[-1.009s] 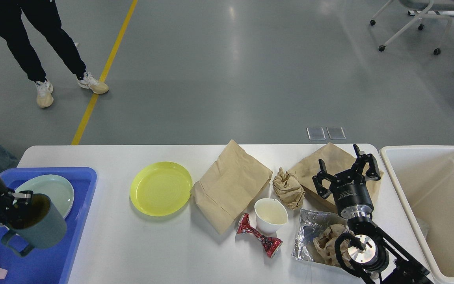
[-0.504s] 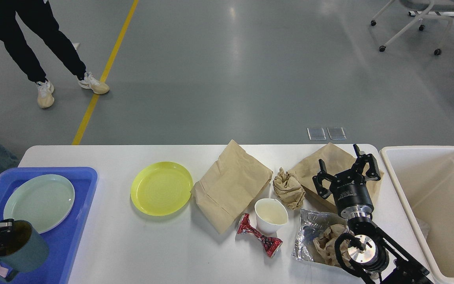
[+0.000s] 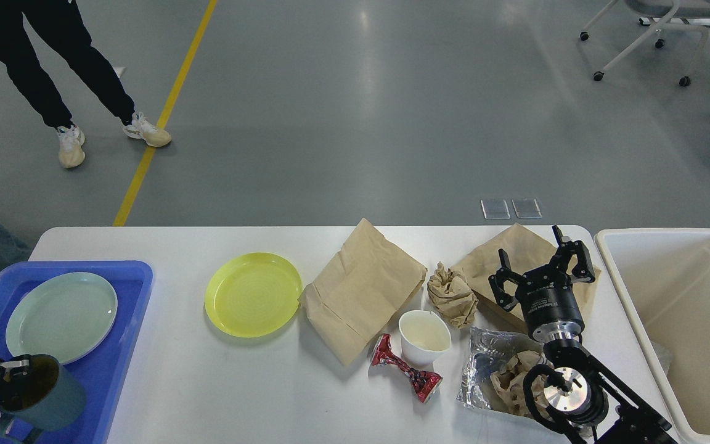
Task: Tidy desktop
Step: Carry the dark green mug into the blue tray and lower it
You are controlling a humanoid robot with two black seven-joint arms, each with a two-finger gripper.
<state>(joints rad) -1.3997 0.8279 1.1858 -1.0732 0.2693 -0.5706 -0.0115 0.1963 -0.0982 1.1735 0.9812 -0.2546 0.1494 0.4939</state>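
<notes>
The white desktop (image 3: 207, 394) spans the view. My left gripper (image 3: 7, 385) at the lower left is shut on the rim of a grey-green mug (image 3: 47, 401), holding it over the blue tray (image 3: 127, 290), which holds a pale green plate (image 3: 62, 316). My right gripper (image 3: 543, 271) is open and empty above a brown paper bag (image 3: 515, 253) at the right. On the desktop lie a yellow plate (image 3: 252, 294), a second paper bag (image 3: 361, 290), a crumpled paper ball (image 3: 450, 295), a white paper cup (image 3: 424, 336), a crushed red can (image 3: 405, 368) and foil with crumpled paper (image 3: 490, 364).
A cream-white bin (image 3: 694, 296) stands off the right end of the desktop. A person's legs (image 3: 53, 68) stand on the floor at the far left, near a yellow floor line. An office chair (image 3: 651, 31) is at the far right.
My left gripper has carried the mug down and to the left over the tray's near end, then nudged slightly right. The right arm has not moved.
</notes>
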